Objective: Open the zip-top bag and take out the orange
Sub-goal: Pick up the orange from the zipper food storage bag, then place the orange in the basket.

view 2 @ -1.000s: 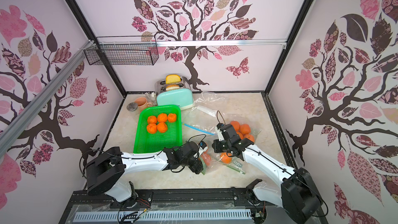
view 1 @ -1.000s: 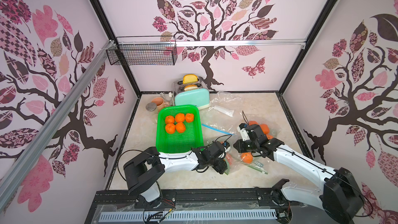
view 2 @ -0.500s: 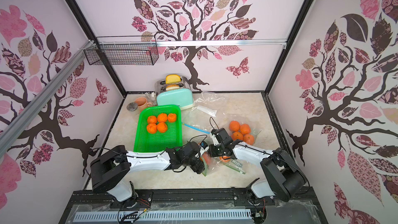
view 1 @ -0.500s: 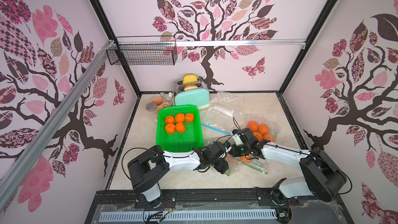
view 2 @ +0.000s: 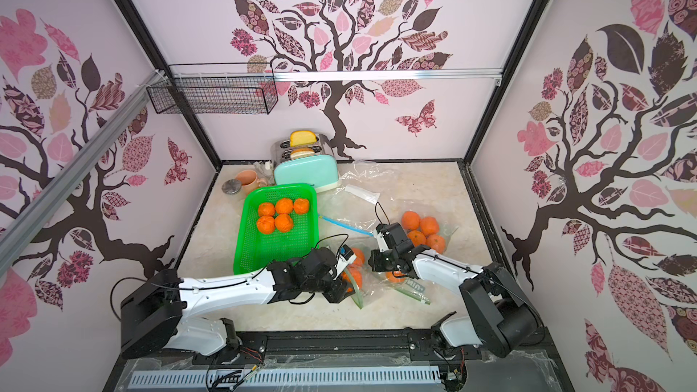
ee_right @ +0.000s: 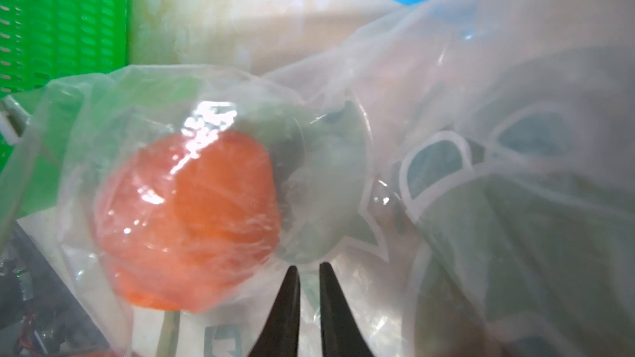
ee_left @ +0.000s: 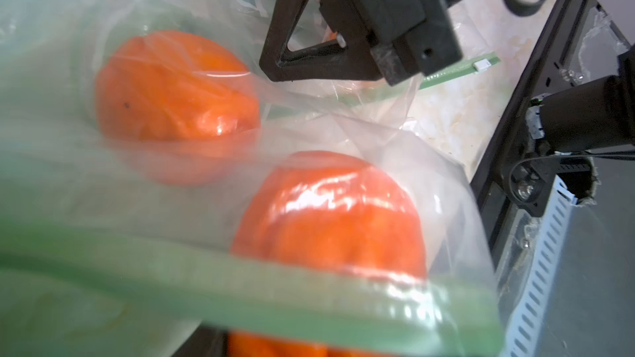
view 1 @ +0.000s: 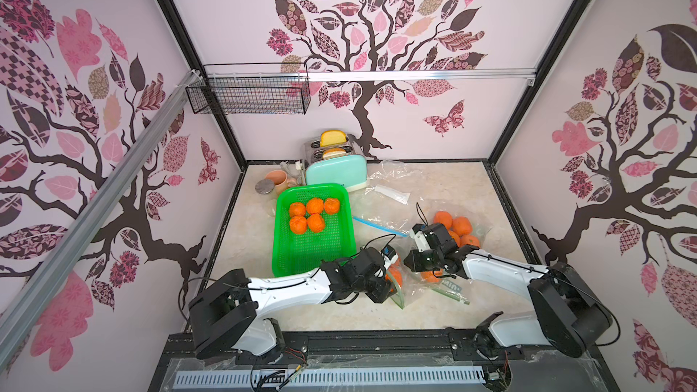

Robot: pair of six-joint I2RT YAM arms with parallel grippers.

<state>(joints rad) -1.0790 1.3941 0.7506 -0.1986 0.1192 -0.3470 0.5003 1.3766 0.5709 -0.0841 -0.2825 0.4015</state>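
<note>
Right pincer (ee_right: 307, 269) has its tips almost together with bag (ee_left: 395, 152) film nipped between them, most likely to keep one wall of the bag steady while the other arm works at the mouth. Left pincer (view 1: 392, 282) sits at that mouth by the green zip (ee_left: 275, 290), but its tips are hidden, so I cannot tell whether they stand apart or close on fruit. The bag lies on the bench (view 1: 320, 314) near the front edge, between the two arms. Its zip curls in a loop in both top views, which suggests the mouth is parted. Two oranges (ee_left: 175, 87) show plainly through the film, and a third shows by the left pincer. Just beside the bag is one green basket (view 1: 313, 254) holding five oranges, probably the drop-off for fruit taken out. Behind the right arm a second bag (view 2: 450, 230) holds four oranges, likely waiting its turn. Two flat, seemingly empty bags lie further back, one with a blue zip (view 1: 381, 225). At the rear stand one toaster (view 1: 335, 177) with two slices in it and one mug (view 1: 277, 179).
</note>
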